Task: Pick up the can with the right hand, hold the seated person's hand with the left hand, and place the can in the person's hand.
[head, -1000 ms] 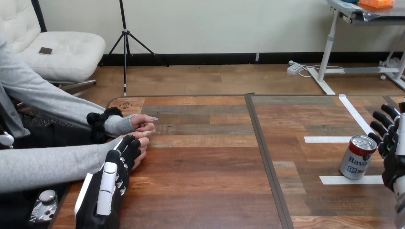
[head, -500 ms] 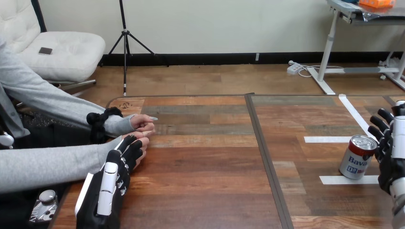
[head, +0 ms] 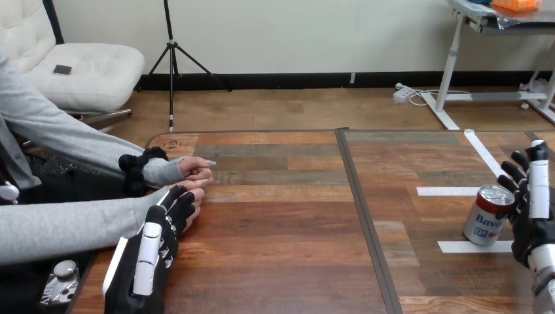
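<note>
**Left robot hand on the person's hand, right robot hand at the can**

The left robot hand (head: 152, 252) reaches forward along the counter's (head: 281, 229) left edge. Its fingers (head: 178, 201) are bent over the person's hand (head: 196, 196) from above, and the person's fingertips show just past them. The person's other hand (head: 195, 169) lies a little farther back on the counter, loosely closed, close to the first hand.

Far across on the right side, the right robot hand (head: 531, 212) stands upright just beside the can (head: 486, 214), against its right flank. From here I cannot tell whether it grips the can or only touches it. The can rests on the counter with its top end up. It sits between two white tape strips, one behind it (head: 451, 191) and one in front (head: 471, 246).
</note>
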